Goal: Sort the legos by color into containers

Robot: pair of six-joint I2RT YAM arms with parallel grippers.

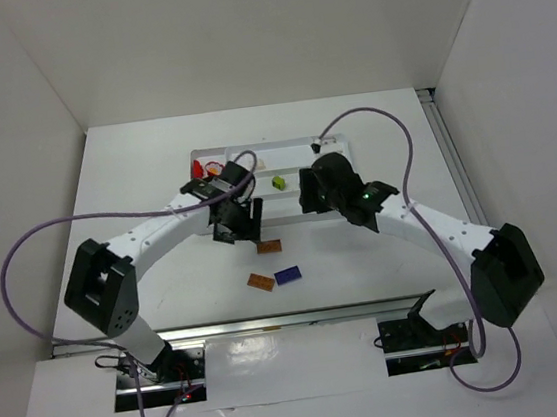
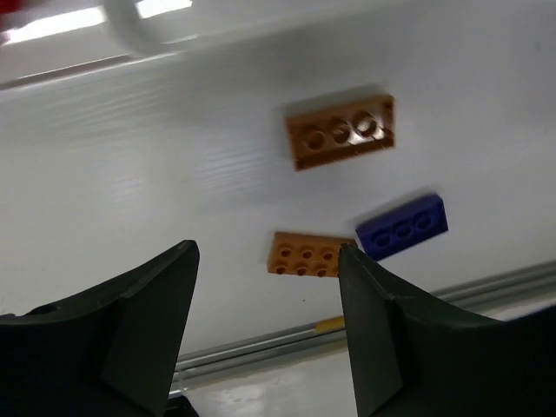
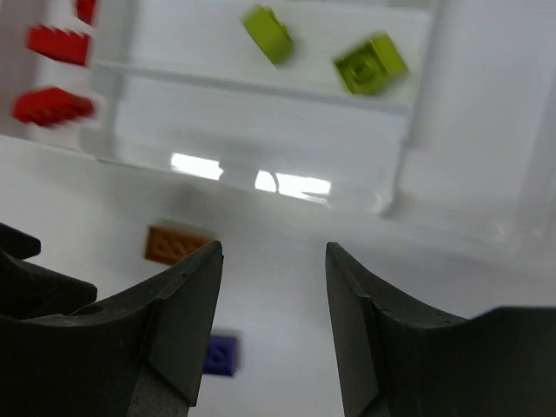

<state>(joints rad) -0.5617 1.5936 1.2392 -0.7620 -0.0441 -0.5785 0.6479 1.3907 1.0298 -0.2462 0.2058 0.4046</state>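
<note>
Three legos lie loose on the table in front of the white tray (image 1: 332, 145): a brown-orange brick (image 1: 270, 247), a second brown-orange brick (image 1: 260, 282) and a blue-purple brick (image 1: 287, 275). My left gripper (image 1: 240, 221) hovers over them, open and empty. Its wrist view shows the gripper (image 2: 268, 250) above the brown-orange bricks (image 2: 340, 132) (image 2: 308, 254) and the blue-purple one (image 2: 402, 227). My right gripper (image 1: 312, 190) hangs at the tray's near edge, open (image 3: 273, 248) with nothing in it. Lime green legos (image 3: 371, 63) (image 3: 268, 35) and red legos (image 3: 52, 106) lie in separate compartments.
The tray's near wall (image 3: 261, 148) stands just beyond my right fingers. A metal rail (image 1: 291, 318) runs along the table's near edge. White walls enclose the table on three sides. Purple cables loop over both arms.
</note>
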